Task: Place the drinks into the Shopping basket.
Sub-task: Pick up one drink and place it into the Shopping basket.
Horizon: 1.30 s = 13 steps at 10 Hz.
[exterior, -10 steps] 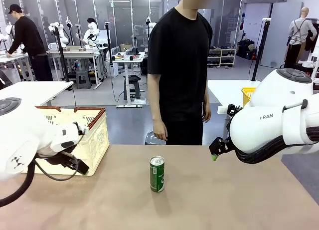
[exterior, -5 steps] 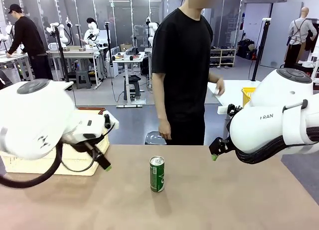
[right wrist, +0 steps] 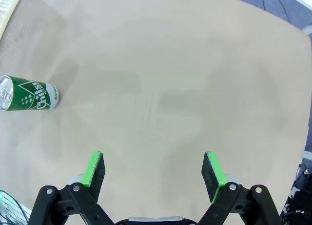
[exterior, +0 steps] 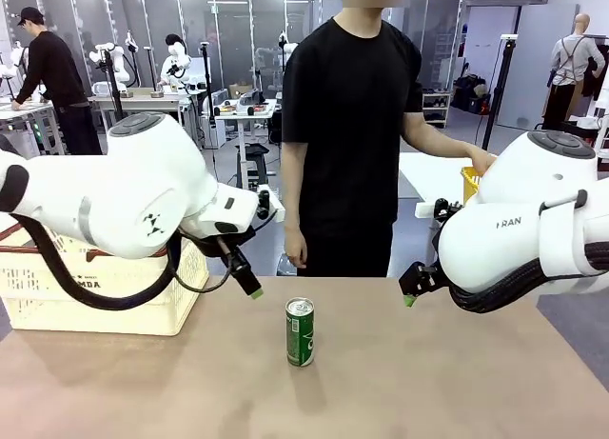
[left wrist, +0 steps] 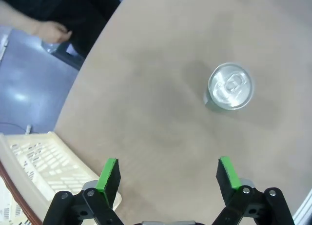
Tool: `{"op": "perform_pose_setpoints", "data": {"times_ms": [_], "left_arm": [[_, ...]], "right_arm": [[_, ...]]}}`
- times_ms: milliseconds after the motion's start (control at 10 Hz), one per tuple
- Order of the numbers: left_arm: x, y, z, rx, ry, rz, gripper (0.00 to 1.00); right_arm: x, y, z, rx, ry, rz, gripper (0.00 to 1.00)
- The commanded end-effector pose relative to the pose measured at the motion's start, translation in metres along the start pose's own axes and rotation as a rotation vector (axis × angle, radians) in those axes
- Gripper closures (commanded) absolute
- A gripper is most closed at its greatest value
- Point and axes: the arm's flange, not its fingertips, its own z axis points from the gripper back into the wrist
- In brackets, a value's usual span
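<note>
In the front view the Shopping basket [exterior: 48, 301] is largely covered by the left arm [exterior: 133, 187] and cut off at the picture's left edge, so its front print can be read only in part; in the left wrist view it is cropped by the left and bottom edges. The right end effector [exterior: 410, 296] is mostly hidden behind the right arm [exterior: 514, 229], with one green tip seen, and the person's hand [exterior: 482, 159] and the yellow basket [exterior: 470, 182] are partly hidden by that same arm. In the left wrist view the green can [left wrist: 229, 86] is seen from above, so its side and markings are almost wholly hidden beneath its silver top.
</note>
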Motion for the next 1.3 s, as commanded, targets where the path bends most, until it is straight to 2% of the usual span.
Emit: {"op": "perform_pose_setpoints", "data": {"times_ms": [0,100,600,800,1200], "left_arm": [[-0.004,0.007,0.004,-0.021,0.026,-0.052,0.0],[0.0,0.0,0.0,0.0,0.0,0.0,0.0],[0.0,0.001,-0.002,0.0,0.007,-0.01,0.0],[0.019,-0.002,-0.005,-0.064,-0.032,-0.137,0.0],[0.068,-0.005,-0.018,-0.196,-0.009,-0.321,0.0]], "right_arm": [[0.0,-0.001,0.0,0.003,0.0,-0.003,0.0],[0.0,-0.001,0.0,0.003,0.0,-0.003,0.0],[0.0,-0.001,0.0,0.003,0.0,-0.003,0.0],[0.0,-0.001,0.0,0.003,0.0,-0.003,0.0],[0.0,-0.001,0.0,0.003,0.0,-0.003,0.0]]}}
